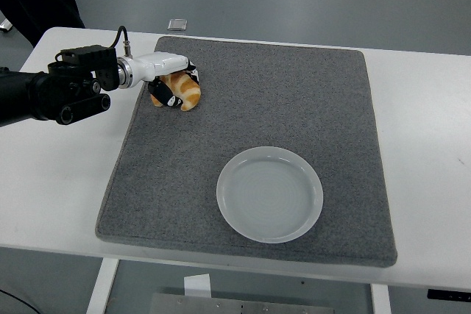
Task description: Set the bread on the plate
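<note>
Left hand clamped on bread at mat corner. Prob. light, soft, crushable; grip gently across middle. Plate well apart.

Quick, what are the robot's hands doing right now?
Left hand: closed around the bread, at the far left of the grey mat.
Right hand: not in the picture.

Left arm: bulky black forearm housing, blocky, round lens-like ports on its side. Silver metal wrist ring just behind the hand. Thin black cable loops above the wrist. Left hand: glossy white shell back, black fingers with white patches.
</note>
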You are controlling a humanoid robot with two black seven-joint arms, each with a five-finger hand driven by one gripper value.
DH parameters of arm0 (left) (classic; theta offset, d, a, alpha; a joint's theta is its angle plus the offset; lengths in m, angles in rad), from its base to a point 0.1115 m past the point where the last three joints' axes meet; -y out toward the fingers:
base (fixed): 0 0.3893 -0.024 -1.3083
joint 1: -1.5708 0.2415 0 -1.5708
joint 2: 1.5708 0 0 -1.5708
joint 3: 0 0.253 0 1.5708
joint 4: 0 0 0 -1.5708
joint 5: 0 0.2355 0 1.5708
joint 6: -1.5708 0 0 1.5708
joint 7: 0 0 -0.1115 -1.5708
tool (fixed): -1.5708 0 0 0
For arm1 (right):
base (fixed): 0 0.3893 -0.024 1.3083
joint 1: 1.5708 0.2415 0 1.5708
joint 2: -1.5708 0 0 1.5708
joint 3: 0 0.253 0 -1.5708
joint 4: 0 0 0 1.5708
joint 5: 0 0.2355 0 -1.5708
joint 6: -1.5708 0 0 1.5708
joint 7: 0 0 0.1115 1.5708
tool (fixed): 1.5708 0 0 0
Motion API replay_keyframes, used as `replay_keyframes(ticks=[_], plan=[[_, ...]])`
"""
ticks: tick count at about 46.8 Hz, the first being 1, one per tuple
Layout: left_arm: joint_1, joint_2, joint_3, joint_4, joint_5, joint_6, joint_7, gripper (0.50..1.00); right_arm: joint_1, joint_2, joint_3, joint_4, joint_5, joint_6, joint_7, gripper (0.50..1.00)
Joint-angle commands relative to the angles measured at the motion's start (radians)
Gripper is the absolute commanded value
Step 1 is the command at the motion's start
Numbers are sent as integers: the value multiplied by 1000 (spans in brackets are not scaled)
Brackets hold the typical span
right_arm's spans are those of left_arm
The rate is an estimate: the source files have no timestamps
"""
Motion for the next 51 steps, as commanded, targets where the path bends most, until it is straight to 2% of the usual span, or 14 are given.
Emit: replay_keyframes(ticks=[1,11,35,51], plan=[[-18,1,0,-11,0,0,-4,500,-1,0,1,0,0,0,0,952],[-99,18,-3,-66,-2,2,-9,500,1,0,1,0,0,0,0,952],[-378,125,-14,-195,-12,-1,-21,500,-1,0,0,0,0,0,0,952],[-435,139,-111,-305,-6,-6,-59,500,-1,0,0,0,0,0,0,952]])
